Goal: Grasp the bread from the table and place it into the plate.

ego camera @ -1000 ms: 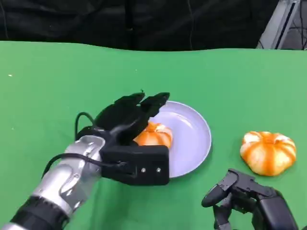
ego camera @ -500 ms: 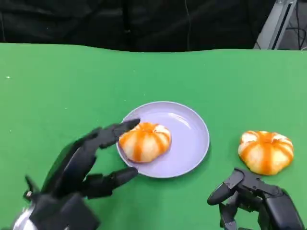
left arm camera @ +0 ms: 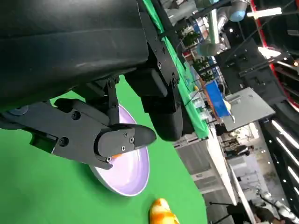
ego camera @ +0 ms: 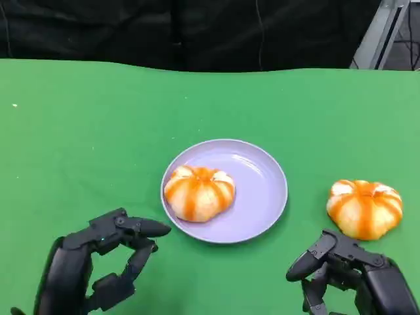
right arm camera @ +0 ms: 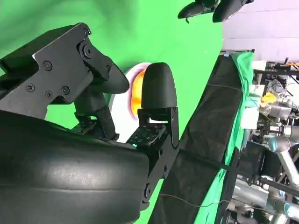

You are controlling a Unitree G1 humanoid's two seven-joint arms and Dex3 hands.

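One bread (ego camera: 199,191) already sits in the plate (ego camera: 256,197); the other bread (ego camera: 364,208) lies on the green counter (ego camera: 79,131), just ahead of our right robot hand (ego camera: 348,272), empty, fingers only slightly apart. Our left robot hand (ego camera: 98,269), also empty and apart, is farther off.

The left robot hand (ego camera: 98,266) sits low at the near left, fingers (ego camera: 141,228) apart and curled loosely, holding nothing. The right robot hand (ego camera: 348,275) rests low at the near right, fingers (ego camera: 305,262) bent and only slightly apart, likewise empty.
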